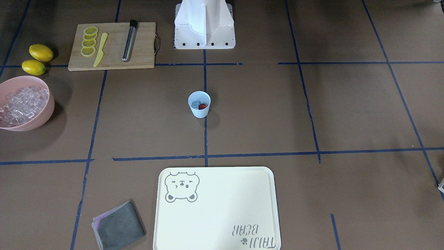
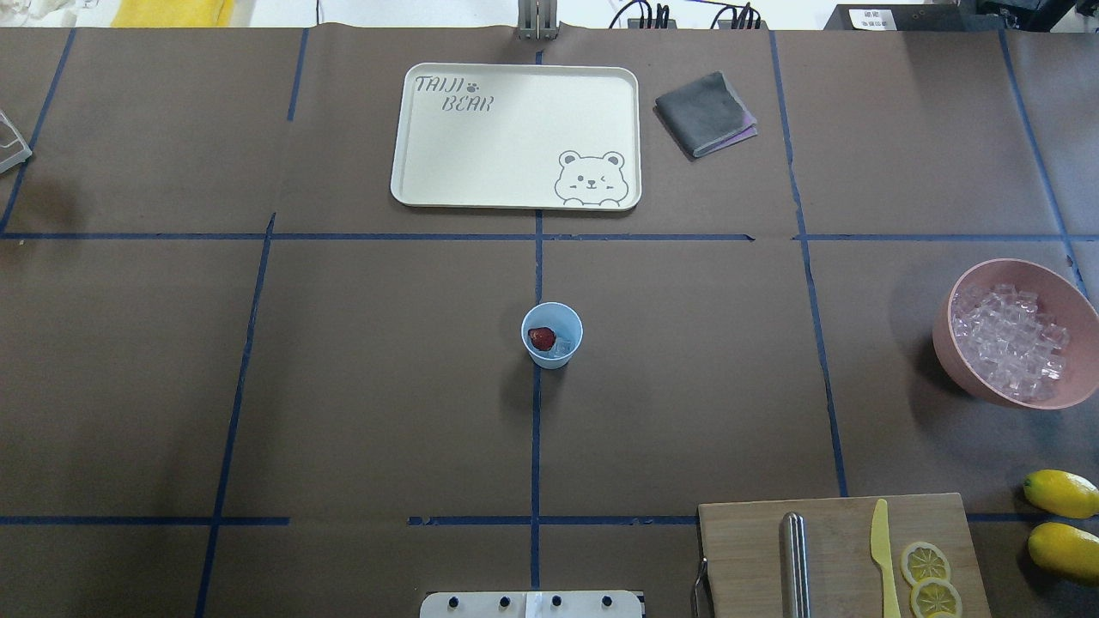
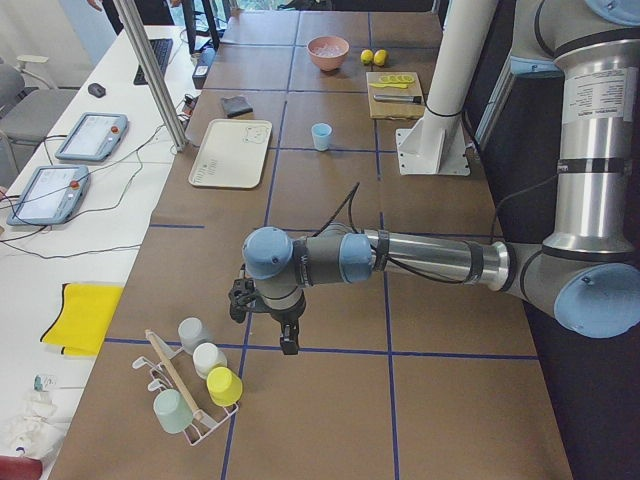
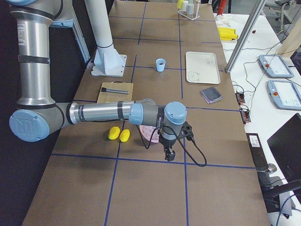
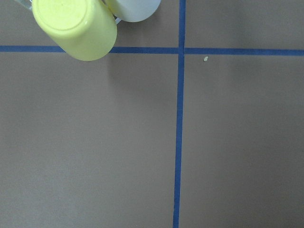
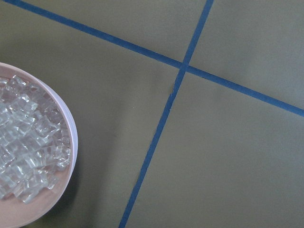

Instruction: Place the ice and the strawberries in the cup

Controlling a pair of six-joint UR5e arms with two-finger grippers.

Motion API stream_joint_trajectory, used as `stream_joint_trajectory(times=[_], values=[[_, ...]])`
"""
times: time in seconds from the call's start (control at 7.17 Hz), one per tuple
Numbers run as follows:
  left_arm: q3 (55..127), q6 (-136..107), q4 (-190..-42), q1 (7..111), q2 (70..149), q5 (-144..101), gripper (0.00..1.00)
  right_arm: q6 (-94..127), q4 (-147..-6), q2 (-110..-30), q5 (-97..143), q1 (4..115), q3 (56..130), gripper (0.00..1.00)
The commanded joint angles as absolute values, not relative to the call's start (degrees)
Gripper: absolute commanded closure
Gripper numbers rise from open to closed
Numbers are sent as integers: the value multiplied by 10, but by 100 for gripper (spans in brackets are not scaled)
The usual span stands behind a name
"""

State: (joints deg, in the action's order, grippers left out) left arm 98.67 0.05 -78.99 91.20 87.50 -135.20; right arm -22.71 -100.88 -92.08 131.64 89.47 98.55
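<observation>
The pale-blue cup point(image 1: 199, 110) point(image 2: 552, 356) stands upright at the table's middle, on a blue tape line. Inside it lie a dark-red strawberry point(image 1: 202, 106) point(image 2: 541, 337) and a few pieces of clear ice point(image 1: 196, 104) point(image 2: 563, 347). More ice point(image 1: 22, 104) point(image 2: 1009, 342) point(image 6: 23, 156) fills the pink bowl point(image 1: 39, 119) point(image 2: 1013, 263). My left gripper point(image 3: 288, 345) hangs far from the cup, near the table's left end. My right gripper point(image 4: 169, 155) hangs beside the pink bowl. Both show only in the side views, so I cannot tell whether they are open or shut.
A wooden cutting board point(image 1: 138, 45) carries lemon slices point(image 1: 89, 41), a yellow knife point(image 1: 100, 49) and a metal tube point(image 1: 129, 41). Two lemons point(image 1: 38, 58) lie by the bowl. A cream tray point(image 1: 222, 208) and grey cloth point(image 1: 118, 225) sit across the table. A rack of cups point(image 3: 195, 385) stands below the left gripper.
</observation>
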Motion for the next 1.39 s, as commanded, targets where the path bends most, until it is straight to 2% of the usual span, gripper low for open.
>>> stream_joint_trajectory(times=[0.0,0.56,0.98,1.25], values=[[971,-13,-866,911,864,-1348,0,-225,-1008,-920,1313,895,984,1],[957,-14,-923,911,860,-1348,0,-221,-1009,-921,1313,894,985,0],[959,12,-913,910,860,-1352,0,-223,-1009,-921,1313,894,982,0],[963,36,-848,911,866,-1370,0,-222,-1009,-920,1315,894,983,1]])
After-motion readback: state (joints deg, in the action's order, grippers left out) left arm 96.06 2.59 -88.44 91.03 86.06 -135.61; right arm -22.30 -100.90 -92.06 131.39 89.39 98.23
